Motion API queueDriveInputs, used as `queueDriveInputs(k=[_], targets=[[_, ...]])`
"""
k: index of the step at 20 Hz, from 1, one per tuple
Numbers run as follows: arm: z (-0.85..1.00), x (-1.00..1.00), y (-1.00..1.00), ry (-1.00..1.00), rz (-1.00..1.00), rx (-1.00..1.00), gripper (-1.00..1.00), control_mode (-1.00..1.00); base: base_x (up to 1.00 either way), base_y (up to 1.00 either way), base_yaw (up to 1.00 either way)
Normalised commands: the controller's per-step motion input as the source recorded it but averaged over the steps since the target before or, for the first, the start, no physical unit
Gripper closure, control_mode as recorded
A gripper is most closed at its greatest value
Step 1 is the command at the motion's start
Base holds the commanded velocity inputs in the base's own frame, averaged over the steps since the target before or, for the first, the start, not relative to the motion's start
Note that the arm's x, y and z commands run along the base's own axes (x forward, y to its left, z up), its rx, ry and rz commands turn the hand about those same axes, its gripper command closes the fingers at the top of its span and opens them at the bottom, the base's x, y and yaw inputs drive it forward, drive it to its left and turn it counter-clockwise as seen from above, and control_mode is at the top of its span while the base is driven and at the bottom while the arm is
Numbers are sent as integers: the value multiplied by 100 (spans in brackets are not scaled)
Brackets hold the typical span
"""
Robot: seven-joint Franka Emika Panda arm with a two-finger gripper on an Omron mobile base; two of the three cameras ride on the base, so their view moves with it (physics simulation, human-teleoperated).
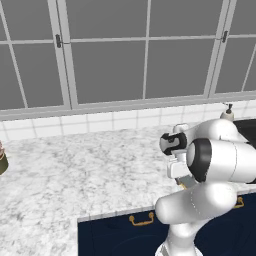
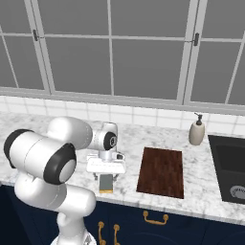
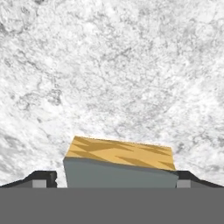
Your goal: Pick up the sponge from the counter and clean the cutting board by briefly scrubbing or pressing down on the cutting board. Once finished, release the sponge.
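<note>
- Nearest the lens in the hand view, we see the sponge (image 3: 120, 164) lying between the two dark fingertips (image 3: 41, 178), its yellow-orange layer facing away from the camera and its grey-green layer facing toward it.
- The fingers stand spread, one on each side of the block; we cannot tell whether either pad touches it, and nothing shows a pinch yet.
- Beyond the fingertips lies bare marbled counter (image 3: 131, 65).
- In the right base view, we find the gripper (image 2: 106, 176) directly above the sponge (image 2: 105, 183), near the counter's front edge.
- The cutting board (image 2: 161, 172) lies flat on the counter (image 2: 201, 201), off to one side of the fingers and apart from the sponge; a soap dispenser (image 2: 196, 130) stands behind it.
- We judge the sponge light, soft and compressible, unlikely to slip or break.
- We would grip it across its two long side faces at mid-length, low enough that the pads bear on both layers.
- We expect a firm squeeze to dent it, so scrubbing pressure should stay moderate.
</note>
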Motion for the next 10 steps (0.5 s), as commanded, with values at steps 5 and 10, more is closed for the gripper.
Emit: queueDriveInputs(k=[5,10], targets=[[-1,0,0,-9,0,0,-100,-100,0,0,0],[-3,0,0,-6,0,0,-100,-100,0,0,0]])
